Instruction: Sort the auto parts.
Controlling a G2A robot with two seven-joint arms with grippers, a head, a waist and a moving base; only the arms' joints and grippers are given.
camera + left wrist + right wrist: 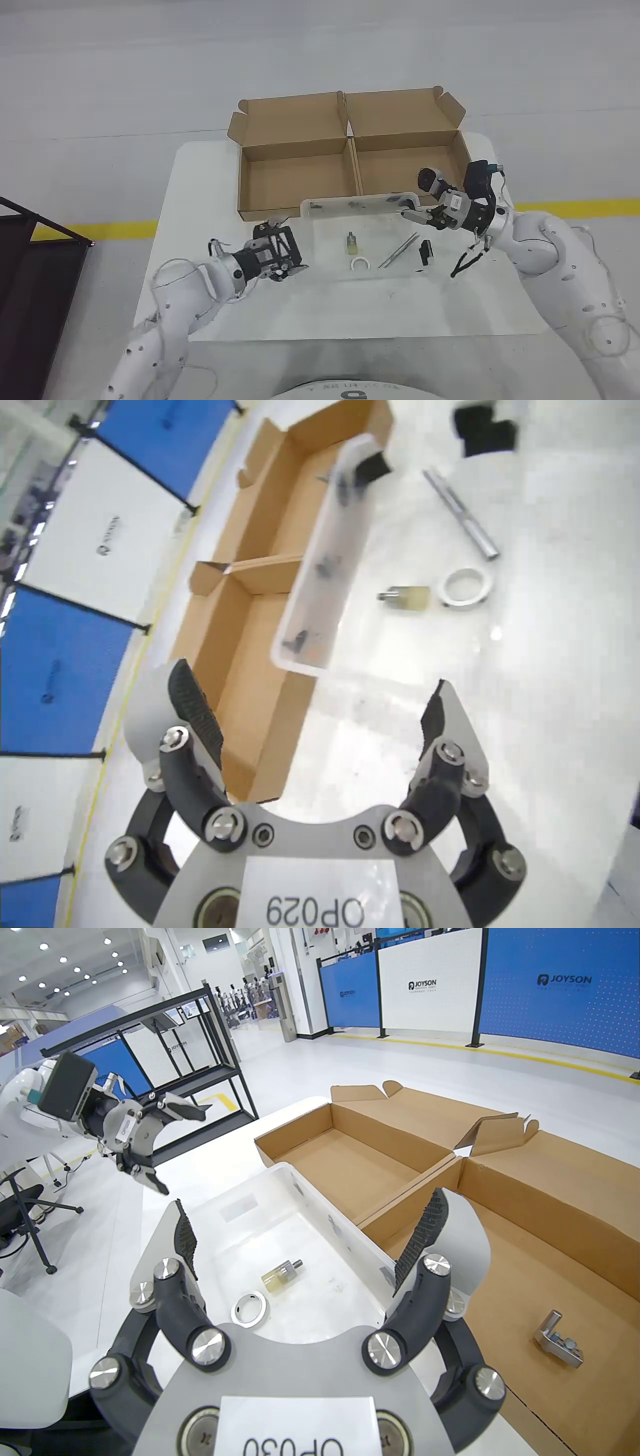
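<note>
You see jaws apart on both, holding nothing: left gripper (288,250) lower left of centre, right gripper (406,206) right of centre by clear tray (330,207); ring (359,264), rod (398,250) btwn them

Left gripper (310,692) and right gripper (310,1213) both hover, fingers (195,710) spread wide (the right farther forward).

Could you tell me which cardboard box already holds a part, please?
The box nearest the right gripper: a metal bracket lies on its floor, while the other box shows nothing inside.
</note>
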